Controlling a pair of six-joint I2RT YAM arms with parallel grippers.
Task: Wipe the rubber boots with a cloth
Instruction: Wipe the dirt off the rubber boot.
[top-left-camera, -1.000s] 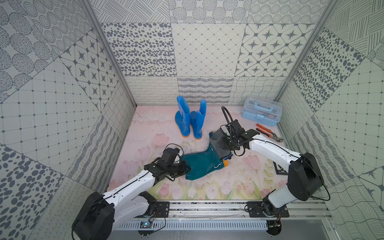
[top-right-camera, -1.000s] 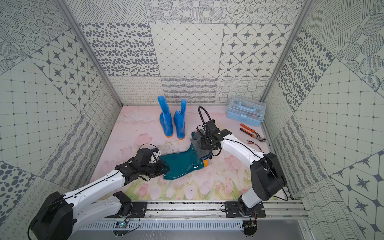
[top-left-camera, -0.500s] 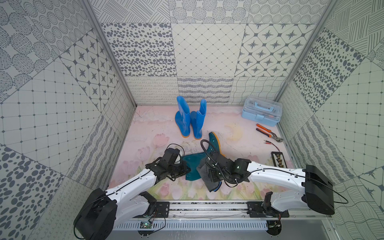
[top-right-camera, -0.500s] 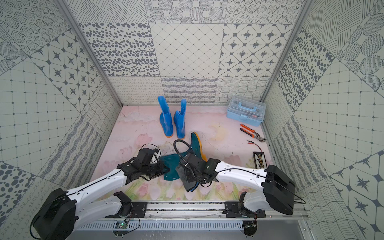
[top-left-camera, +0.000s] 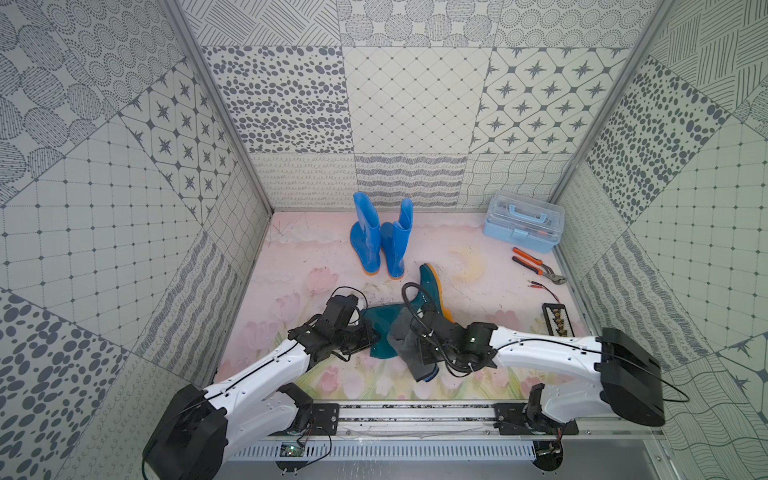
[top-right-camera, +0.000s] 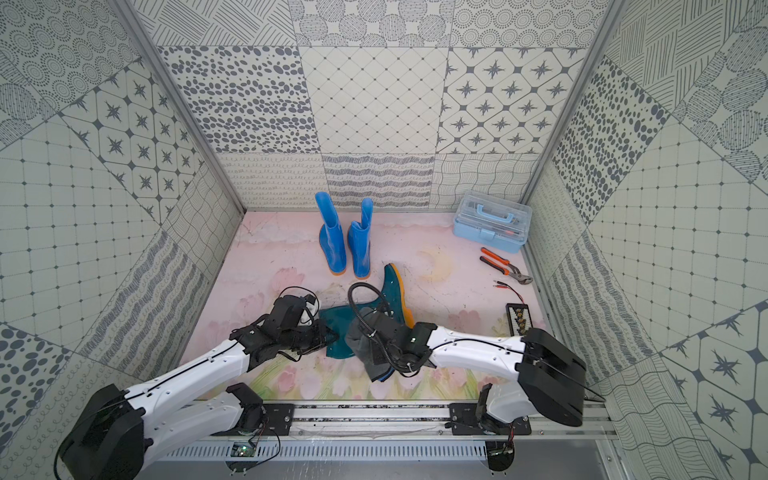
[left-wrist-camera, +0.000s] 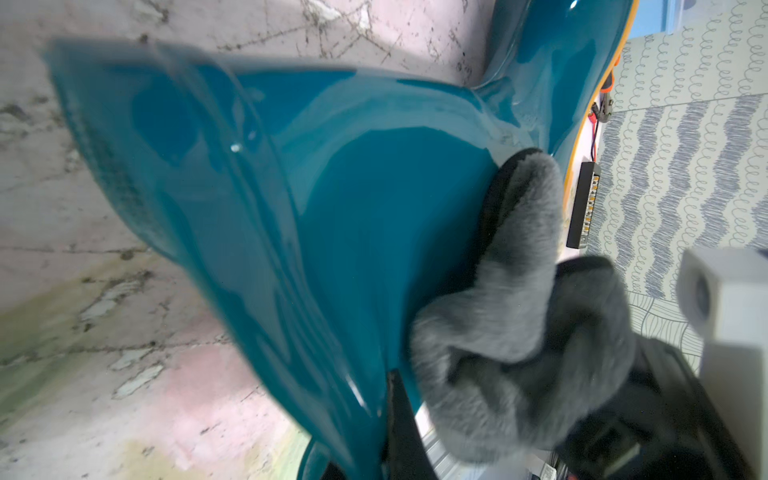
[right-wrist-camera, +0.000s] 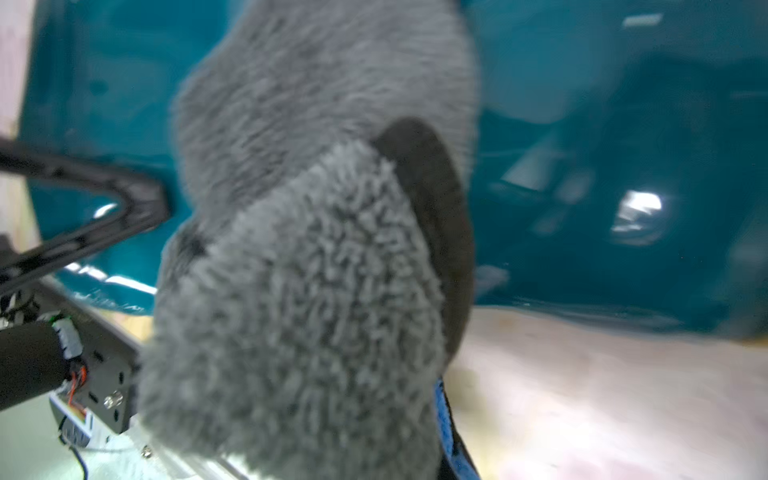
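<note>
Left gripper (top-left-camera: 362, 337) clamped on teal boot (top-left-camera: 379, 322) shaft rim, boot lying on its side. Right gripper (top-left-camera: 420, 348) closed on grey cloth (top-left-camera: 402, 334), cloth pressed against shaft just beside left gripper. Two blue boots (top-left-camera: 366, 243) upright, well beyond

Bright, even light in both top views; faint shadows, wide-angle bowing at the edges. Wrist views are soft — fluffy dark grey cloth (right-wrist-camera: 299, 291) blurred close up, white glare on the glossy teal-green rubber boot (right-wrist-camera: 582, 145).

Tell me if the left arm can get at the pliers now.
Probably not: the left gripper is shut on the teal boot, and the right arm lies across the way to the pliers.
</note>
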